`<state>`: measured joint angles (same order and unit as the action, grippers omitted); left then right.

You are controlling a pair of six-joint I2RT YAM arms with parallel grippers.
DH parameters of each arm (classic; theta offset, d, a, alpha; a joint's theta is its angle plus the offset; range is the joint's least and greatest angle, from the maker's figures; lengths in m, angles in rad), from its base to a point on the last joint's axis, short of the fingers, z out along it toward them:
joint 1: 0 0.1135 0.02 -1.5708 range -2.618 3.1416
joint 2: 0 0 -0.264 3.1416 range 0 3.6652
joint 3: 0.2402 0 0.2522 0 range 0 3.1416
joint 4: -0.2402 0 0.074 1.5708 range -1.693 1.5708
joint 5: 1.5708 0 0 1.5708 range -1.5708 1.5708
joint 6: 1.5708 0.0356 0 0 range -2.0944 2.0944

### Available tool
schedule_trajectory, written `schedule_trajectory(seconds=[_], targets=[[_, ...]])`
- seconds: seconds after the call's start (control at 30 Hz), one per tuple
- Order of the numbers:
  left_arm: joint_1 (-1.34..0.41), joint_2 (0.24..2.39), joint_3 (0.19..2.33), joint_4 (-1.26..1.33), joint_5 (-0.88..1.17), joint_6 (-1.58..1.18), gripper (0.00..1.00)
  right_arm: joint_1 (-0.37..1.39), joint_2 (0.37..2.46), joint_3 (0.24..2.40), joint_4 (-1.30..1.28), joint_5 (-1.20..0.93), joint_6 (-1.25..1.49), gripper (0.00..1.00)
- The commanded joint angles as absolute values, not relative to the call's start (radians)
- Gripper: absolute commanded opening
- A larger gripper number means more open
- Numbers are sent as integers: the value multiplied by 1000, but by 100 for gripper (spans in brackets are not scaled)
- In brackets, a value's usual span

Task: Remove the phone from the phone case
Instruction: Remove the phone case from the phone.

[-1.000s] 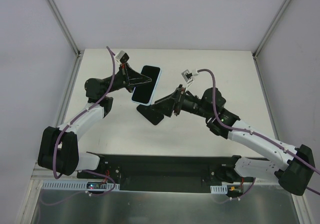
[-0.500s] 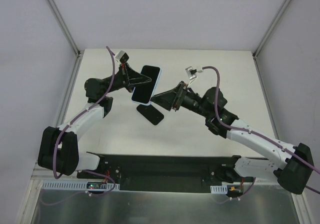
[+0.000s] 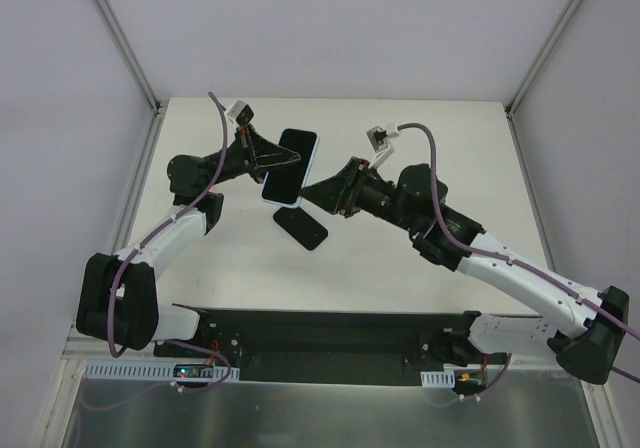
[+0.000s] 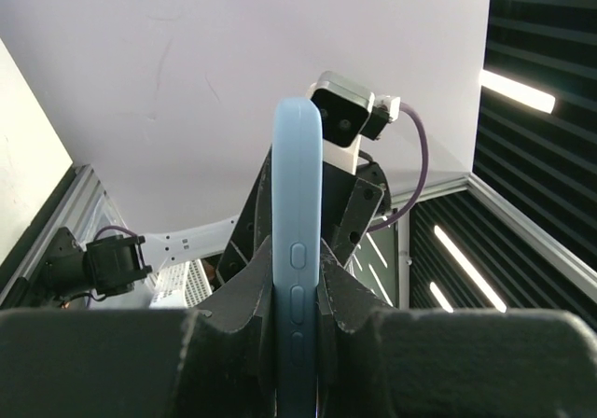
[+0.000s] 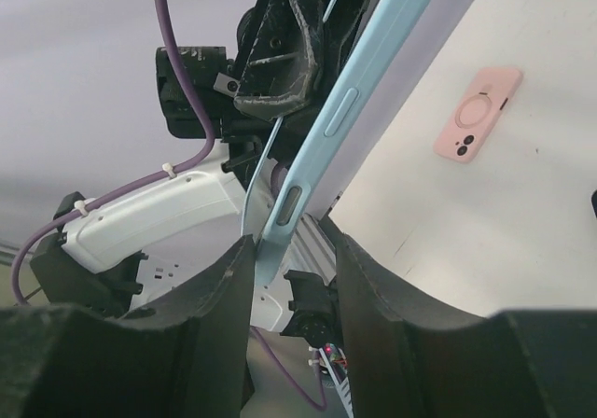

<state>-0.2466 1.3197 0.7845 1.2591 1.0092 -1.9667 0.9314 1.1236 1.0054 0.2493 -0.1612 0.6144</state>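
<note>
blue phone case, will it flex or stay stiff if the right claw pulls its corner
Likely flexes: the phone case rim looks thin and soft, probably silicone. With the phone inside it should stay fairly stiff overall. The left claw holds it edge-on without sagging, so probably light.

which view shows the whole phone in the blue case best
Top external: the phone shows full, dark screen ringed by its blue case. Both wrist views catch only the case's thin blue edge and side buttons.

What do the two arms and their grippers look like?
The left arm and right arm have white shells with black joints. The left gripper and right gripper are black, with tapered fingers. A purple cable runs along each arm.
</note>
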Motion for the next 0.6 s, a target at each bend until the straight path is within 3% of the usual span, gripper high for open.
schedule_trajectory(seconds=[0.0,0.2,0.57], targets=[[-252,1273,819,1440,948,-2094,0,956,1190,1116,-82,-3,546,40],[-242,1253,821,1419,946,-2075,0,982,1235,1181,-251,124,537,38],[-216,1250,796,1420,943,-2077,0,1008,1183,1137,-213,163,532,40]])
